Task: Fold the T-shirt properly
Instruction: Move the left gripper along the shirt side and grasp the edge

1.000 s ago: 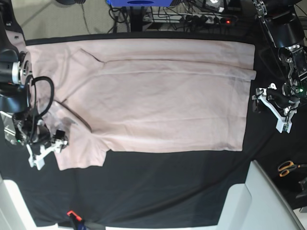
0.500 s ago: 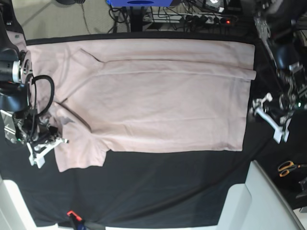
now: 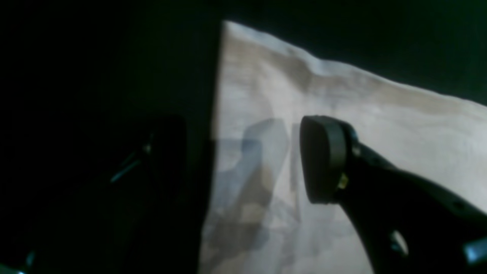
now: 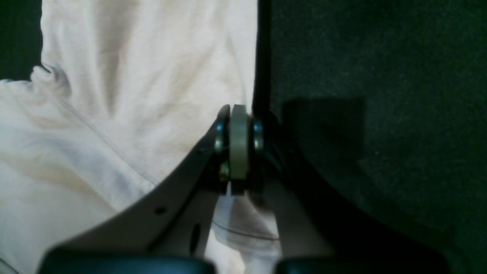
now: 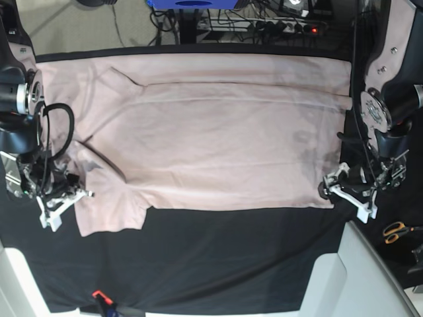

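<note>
The pale pink T-shirt (image 5: 218, 132) lies spread flat on the black table covering (image 5: 218, 257), its far long side folded in. My right gripper (image 5: 66, 197) is at the near sleeve on the left and is shut on the sleeve's edge. The right wrist view shows the fingertips (image 4: 237, 144) pinched together right at the sleeve's edge. My left gripper (image 5: 340, 188) stands open at the shirt's near right hem corner. In the left wrist view, one finger (image 3: 323, 160) is over the T-shirt (image 3: 342, 95) and the other over black cloth, with the hem edge between them.
Orange-handled scissors (image 5: 396, 231) lie at the far right. A white panel (image 5: 357, 277) fills the lower right corner. A small orange-tipped tool (image 5: 99, 295) sits at the table's near edge. Cables and a power strip (image 5: 291, 26) run behind the table.
My right gripper has closed on the sleeve edge. The left arm has swung from beside the hem's middle down to the near hem corner, still open.
</note>
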You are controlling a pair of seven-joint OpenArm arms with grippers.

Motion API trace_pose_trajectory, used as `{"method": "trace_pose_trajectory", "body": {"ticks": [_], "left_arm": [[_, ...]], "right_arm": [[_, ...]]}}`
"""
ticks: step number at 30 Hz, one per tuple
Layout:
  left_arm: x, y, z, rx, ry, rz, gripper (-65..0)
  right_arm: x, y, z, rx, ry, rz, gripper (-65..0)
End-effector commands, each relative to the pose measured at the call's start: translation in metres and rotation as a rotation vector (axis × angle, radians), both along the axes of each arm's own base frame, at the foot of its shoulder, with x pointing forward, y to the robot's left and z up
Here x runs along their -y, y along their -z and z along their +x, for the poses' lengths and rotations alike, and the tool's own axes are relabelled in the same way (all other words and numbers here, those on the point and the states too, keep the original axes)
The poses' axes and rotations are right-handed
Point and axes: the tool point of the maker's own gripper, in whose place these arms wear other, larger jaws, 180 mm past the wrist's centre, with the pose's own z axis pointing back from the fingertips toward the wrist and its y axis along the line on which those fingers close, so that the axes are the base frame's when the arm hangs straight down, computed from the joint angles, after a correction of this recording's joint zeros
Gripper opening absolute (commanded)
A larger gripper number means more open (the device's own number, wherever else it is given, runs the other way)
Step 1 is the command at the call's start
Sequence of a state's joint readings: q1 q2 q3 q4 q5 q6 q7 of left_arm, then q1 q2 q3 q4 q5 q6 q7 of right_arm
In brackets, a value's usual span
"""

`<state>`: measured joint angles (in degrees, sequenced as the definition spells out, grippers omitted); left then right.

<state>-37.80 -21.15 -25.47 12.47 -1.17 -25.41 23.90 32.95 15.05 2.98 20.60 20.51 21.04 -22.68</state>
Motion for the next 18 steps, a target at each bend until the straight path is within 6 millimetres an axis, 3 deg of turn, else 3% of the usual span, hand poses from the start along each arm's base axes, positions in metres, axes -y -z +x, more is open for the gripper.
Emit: {"method": "trace_pose_trajectory", "body": {"ticks": [1, 10, 18], "left_arm": [[-0.008, -0.014, 0.013, 0.035, -0.014, 0.015, -20.1], [-0.015, 0.021, -0.038, -0.083, 0.004, 0.044, -20.2], [-0.017, 0.015, -0.054, -0.081, -0.017, 0.01, -20.4]], "right_arm": [[0.006, -0.02, 0.02, 0.062, 0.004, -0.005, -63.9], [0.006, -0.02, 0.019, 0.071, -0.004, -0.012, -63.9], [0.005, -0.02, 0.019, 0.073, -0.005, -0.011, -63.8]]}}
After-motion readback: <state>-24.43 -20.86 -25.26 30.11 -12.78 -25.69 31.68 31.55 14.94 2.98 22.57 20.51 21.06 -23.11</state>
